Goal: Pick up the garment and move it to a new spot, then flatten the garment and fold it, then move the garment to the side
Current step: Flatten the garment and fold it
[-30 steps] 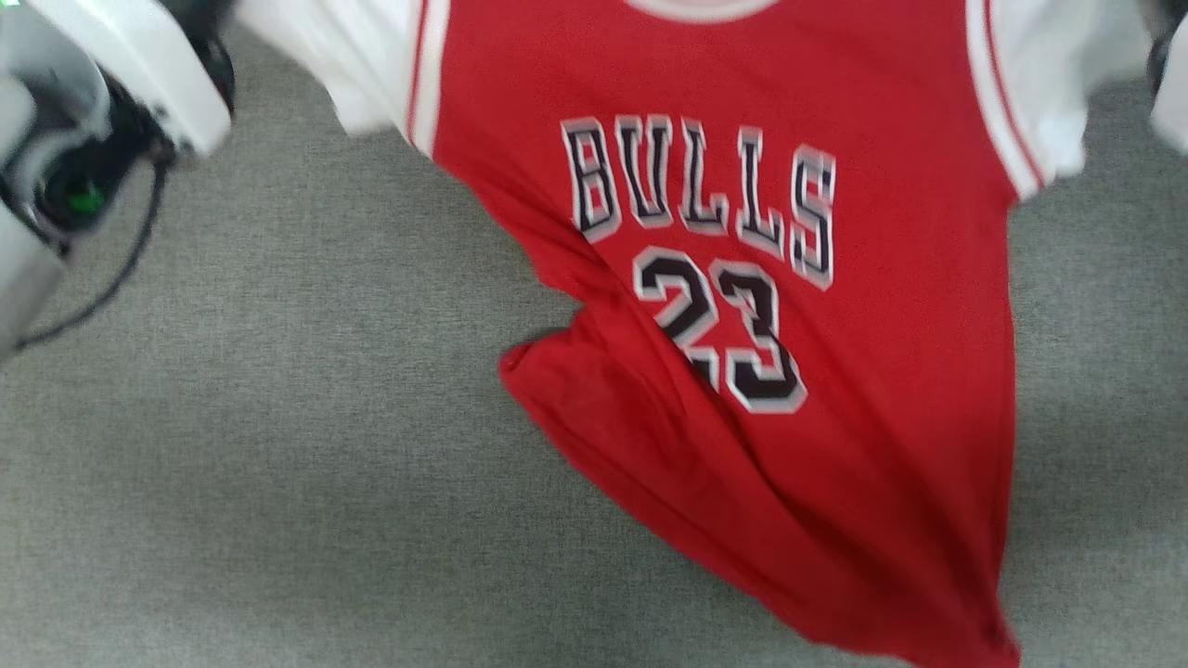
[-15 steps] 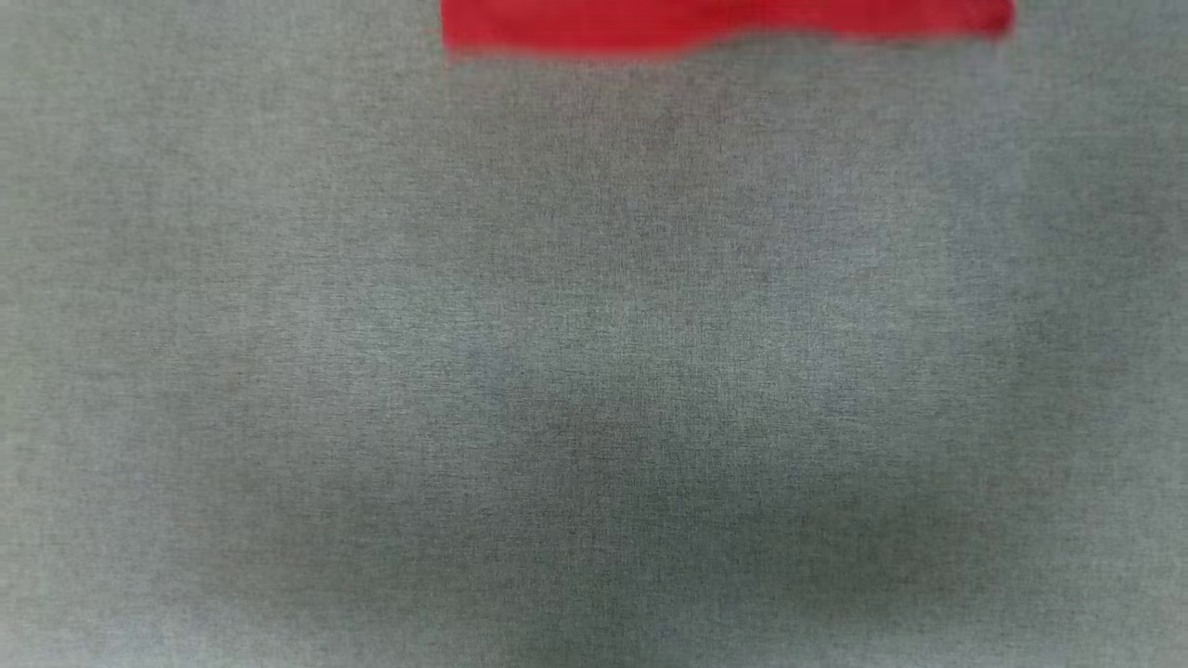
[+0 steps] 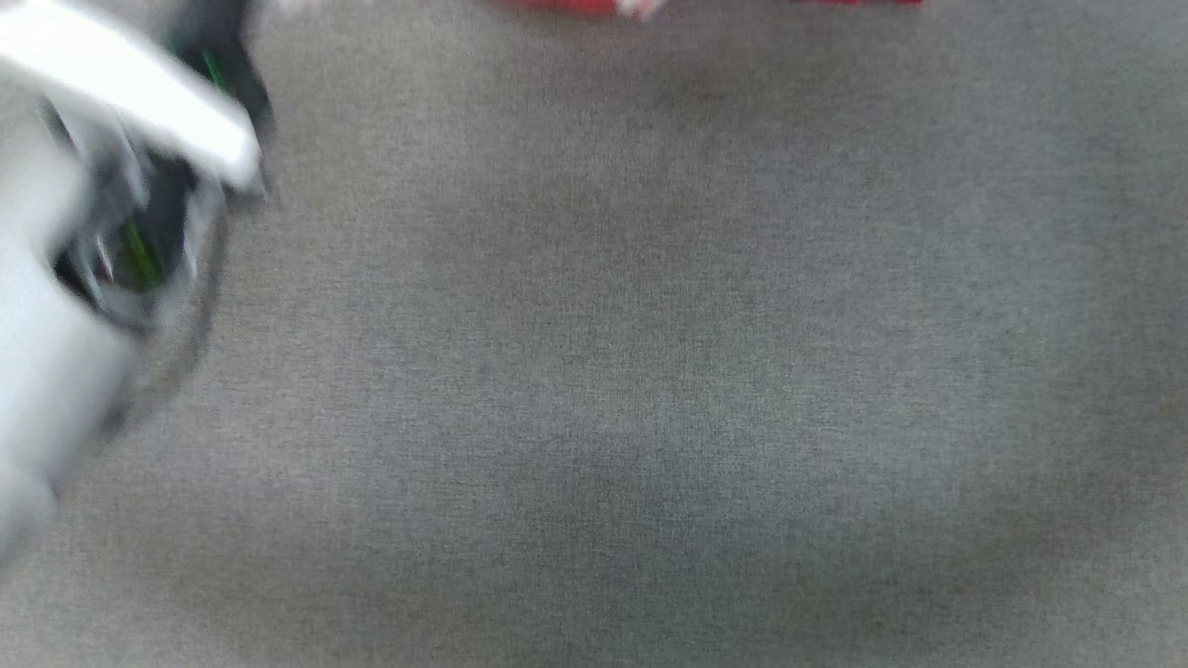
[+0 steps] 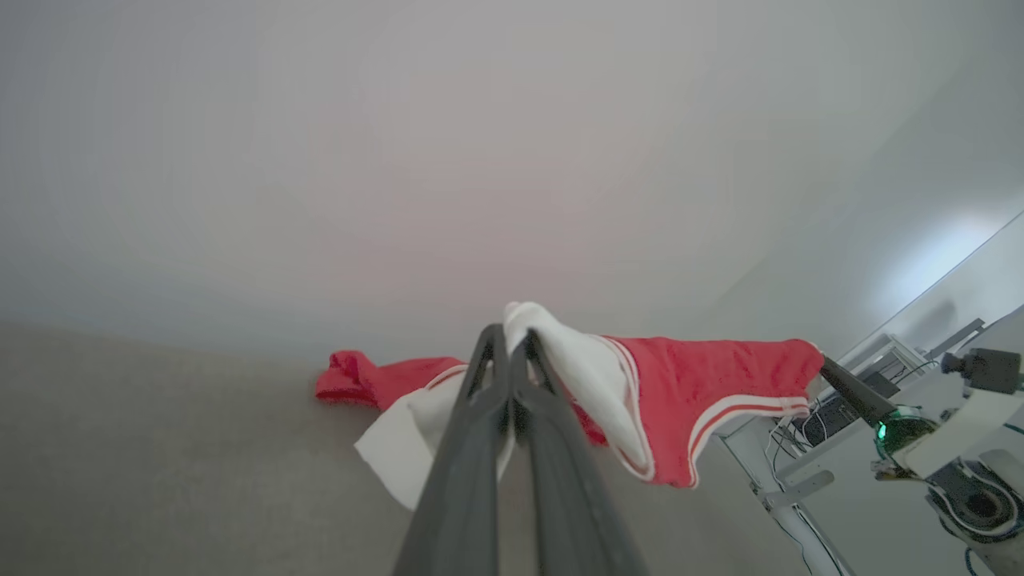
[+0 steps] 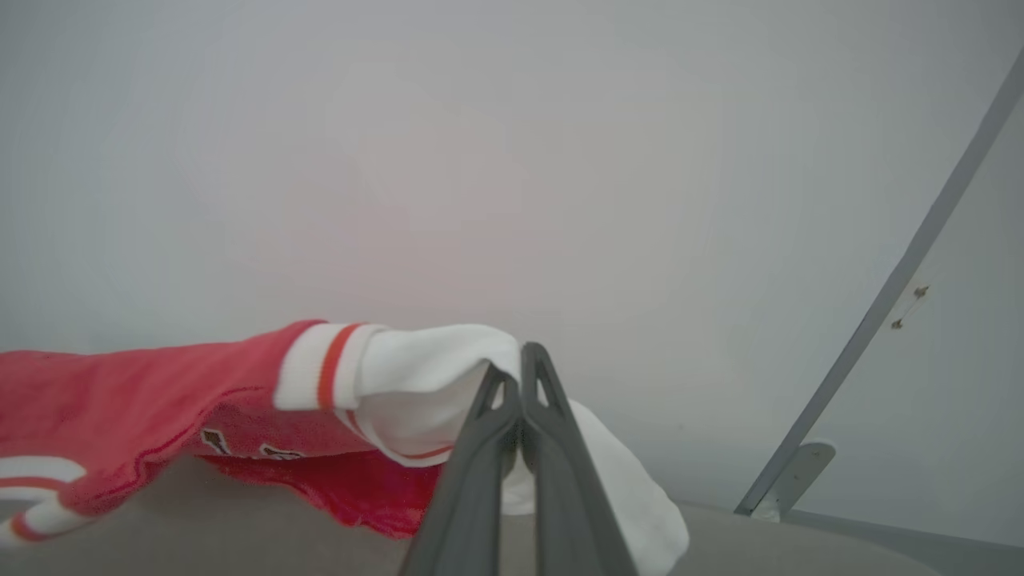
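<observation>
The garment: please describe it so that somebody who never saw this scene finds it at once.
Look over the grey cloth surface. There the garment hangs stretched between the left gripper and the right gripper, each shut on a white sleeve. It is the one red thing, with red-and-white striped trim.

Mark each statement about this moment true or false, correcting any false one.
1. The left tool is shut on a white sleeve of the garment. True.
2. The right tool is open and holds nothing. False: it is shut on white sleeve fabric.
3. The garment lies folded flat. False: it hangs bunched between the two tools.
4. In the head view, a pale arm shows blurred at the left. True.
</observation>
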Controlling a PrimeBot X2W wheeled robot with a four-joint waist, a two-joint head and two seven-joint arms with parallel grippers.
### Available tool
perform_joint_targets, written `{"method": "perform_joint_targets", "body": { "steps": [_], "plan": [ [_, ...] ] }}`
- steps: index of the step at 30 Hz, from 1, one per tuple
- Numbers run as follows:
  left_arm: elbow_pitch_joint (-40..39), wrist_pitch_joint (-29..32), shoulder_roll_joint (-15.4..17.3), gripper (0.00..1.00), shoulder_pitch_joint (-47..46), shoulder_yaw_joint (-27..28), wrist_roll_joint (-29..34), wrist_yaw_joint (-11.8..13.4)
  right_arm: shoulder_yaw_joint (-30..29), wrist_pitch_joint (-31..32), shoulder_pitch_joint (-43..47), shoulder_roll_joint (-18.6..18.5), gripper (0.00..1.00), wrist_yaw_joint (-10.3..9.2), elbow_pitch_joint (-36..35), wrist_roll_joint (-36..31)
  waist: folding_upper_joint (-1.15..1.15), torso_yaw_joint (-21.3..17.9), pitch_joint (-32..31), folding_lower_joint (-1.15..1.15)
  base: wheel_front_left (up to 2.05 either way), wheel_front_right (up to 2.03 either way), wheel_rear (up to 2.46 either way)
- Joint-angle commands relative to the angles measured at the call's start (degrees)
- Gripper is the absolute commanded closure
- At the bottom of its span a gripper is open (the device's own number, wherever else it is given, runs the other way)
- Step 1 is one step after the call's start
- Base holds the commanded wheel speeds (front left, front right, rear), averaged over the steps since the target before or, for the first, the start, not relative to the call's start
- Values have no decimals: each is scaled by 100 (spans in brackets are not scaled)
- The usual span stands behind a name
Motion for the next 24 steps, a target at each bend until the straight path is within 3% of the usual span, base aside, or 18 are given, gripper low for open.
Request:
{"method": "perform_joint_targets", "body": {
  "steps": [1,7,13,17,24],
  "plan": [
    [-104,-38,68,100,255,-4,23,18,24,4,262,-48,100,-3,-98,87,0,-16,-130,0,0,0,0],
    [-823,-57,300,100,2271,171,464,17,-111,186,2549,-678,100,-4,-1271,633,0,44,-470,0,0,0,0],
    [-1542,-55,365,100,3825,400,714,17,-780,757,4848,-1102,100,-4,-2456,1033,0,173,-686,0,0,0,0],
    [-2024,-56,497,100,4415,457,709,17,-1462,1288,6226,-1118,100,-4,-3353,1200,0,259,-779,0,0,0,0],
    [-2546,-56,867,100,5115,371,748,17,-2668,2472,8463,-459,100,-3,-5078,1041,0,356,-838,0,0,0,0]
  ]
}}
